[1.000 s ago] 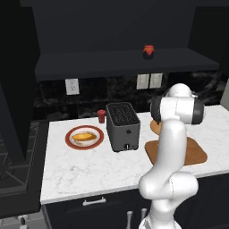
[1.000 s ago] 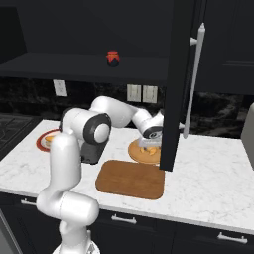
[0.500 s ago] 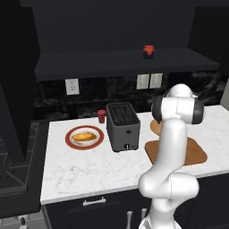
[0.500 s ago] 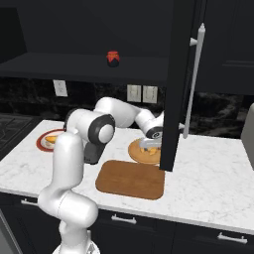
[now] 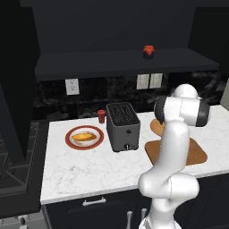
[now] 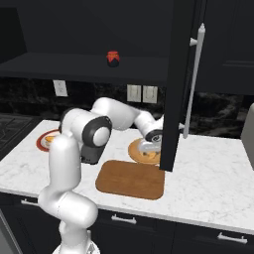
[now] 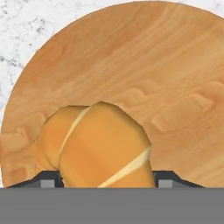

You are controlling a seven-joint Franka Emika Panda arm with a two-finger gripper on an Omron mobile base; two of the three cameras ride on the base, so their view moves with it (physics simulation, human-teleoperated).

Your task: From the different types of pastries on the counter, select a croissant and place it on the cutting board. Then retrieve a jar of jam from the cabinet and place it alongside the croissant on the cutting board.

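Observation:
The croissant [image 7: 100,148], a stubby golden-orange lump, lies on a round wooden plate [image 7: 144,74] behind the cutting board [image 6: 131,178]. My gripper [image 7: 107,181] reaches down over that plate [image 6: 135,148], and its two fingertips press against the croissant's sides, so it is shut on it. From the right base, the hand [image 6: 149,146] hangs low over the plate, beside the open cabinet door. The brown cutting board [image 5: 197,154] lies bare at the counter's front. The jar of jam [image 5: 149,51] [image 6: 113,57], dark with a red top, stands on the black cabinet's shelf [image 5: 112,62].
A longer pale pastry [image 5: 83,136] rests on a red-rimmed plate at the left of the white counter [image 5: 89,170]. A dark toaster [image 5: 123,126] and a red cup [image 5: 101,116] stand mid-counter. The tall open cabinet door [image 6: 178,84] hangs just right of the hand.
The fingers have closed in from wide open onto the croissant. The arm has barely moved over the round plate.

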